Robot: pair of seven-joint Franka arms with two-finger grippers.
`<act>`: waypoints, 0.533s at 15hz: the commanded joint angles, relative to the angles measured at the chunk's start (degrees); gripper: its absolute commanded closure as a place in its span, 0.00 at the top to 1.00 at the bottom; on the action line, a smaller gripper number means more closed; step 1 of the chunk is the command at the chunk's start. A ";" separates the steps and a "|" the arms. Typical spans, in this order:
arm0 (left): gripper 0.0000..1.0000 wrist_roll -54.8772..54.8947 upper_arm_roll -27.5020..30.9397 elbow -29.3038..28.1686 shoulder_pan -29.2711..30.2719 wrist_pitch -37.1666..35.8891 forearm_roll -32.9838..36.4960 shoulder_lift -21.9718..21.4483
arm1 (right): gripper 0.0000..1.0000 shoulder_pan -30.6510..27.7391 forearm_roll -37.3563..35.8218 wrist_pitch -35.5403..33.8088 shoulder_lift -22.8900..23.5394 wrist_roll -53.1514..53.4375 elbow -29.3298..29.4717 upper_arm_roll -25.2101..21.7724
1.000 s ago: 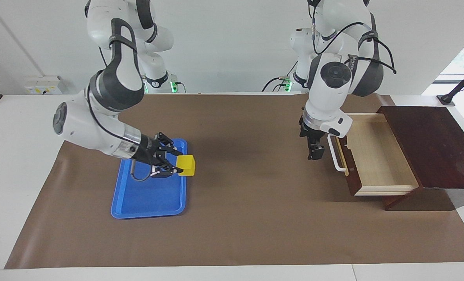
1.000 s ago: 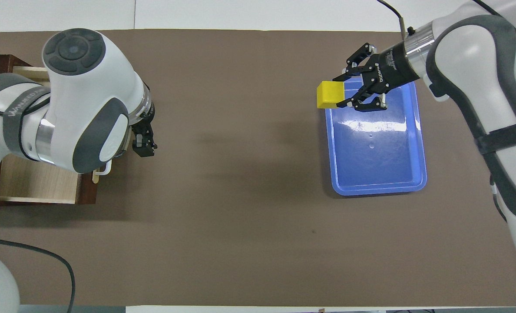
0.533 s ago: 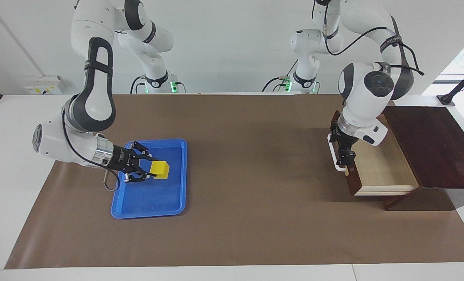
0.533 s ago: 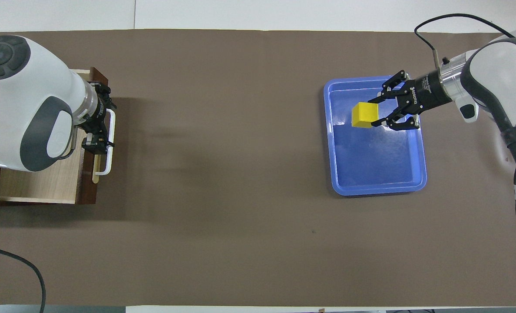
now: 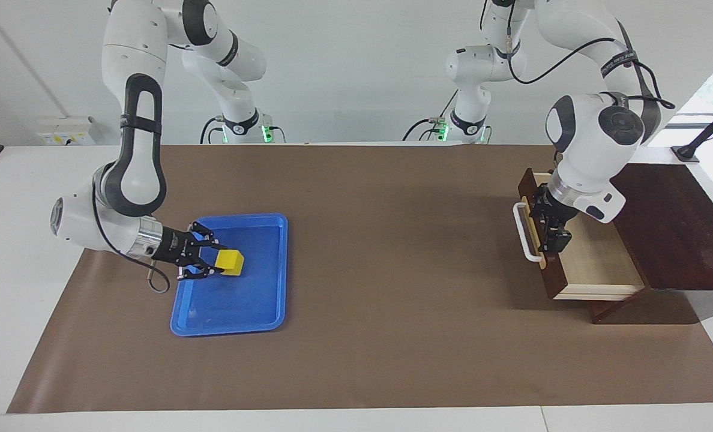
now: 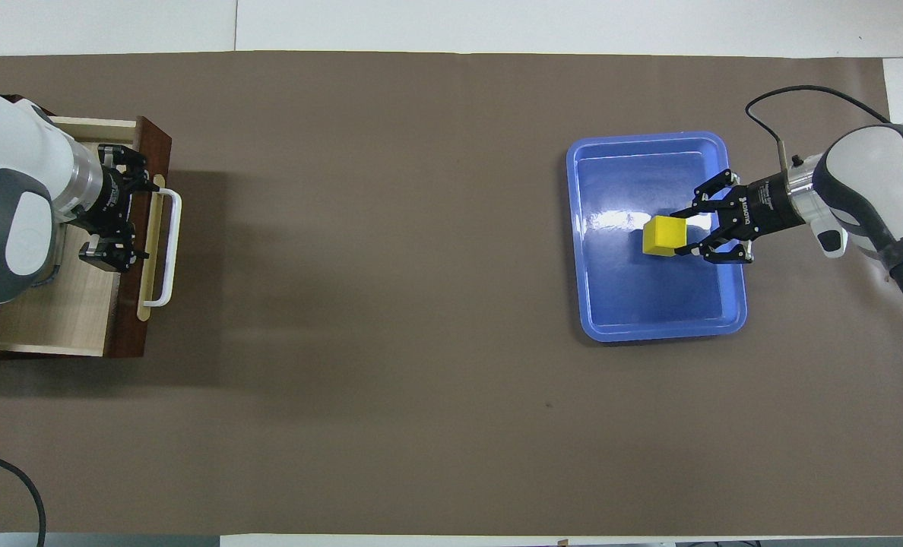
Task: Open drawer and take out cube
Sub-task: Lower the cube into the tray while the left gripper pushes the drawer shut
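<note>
1. Right gripper (image 5: 212,268) fingers (image 6: 689,248) clamped on two opposite flat faces of the cube (image 5: 231,262), low over the blue tray (image 5: 272,300).
2. Cube looks rigid, light, smooth; flat faces are the right hold.
3. Left gripper (image 5: 551,225) fingers spread wide, holding nothing, just outside the drawer (image 5: 596,264) front by its handle (image 5: 524,233).
4. Drawer stands pulled out, at the left arm's end of the counter (image 5: 392,336).

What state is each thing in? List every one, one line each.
drawer: open, partway out of its dark box.
cube: out of the drawer, gripped, low over the blue tray.
blue tray: flat on the table, toward the right arm's end.
right gripper: shut on the cube.
left gripper: open, at the drawer just outside its front.
</note>
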 commanded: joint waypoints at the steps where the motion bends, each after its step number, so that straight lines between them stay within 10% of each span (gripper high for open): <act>1: 1.00 8.32 0.60 -2.13 5.86 2.11 1.67 -0.97 | 0.00 0.66 1.23 2.88 -2.72 -5.49 -4.59 0.32; 8: 1.00 17.01 0.60 -7.65 12.36 8.41 1.67 -2.99 | 0.00 1.98 1.06 3.32 -3.51 -15.43 -7.23 0.23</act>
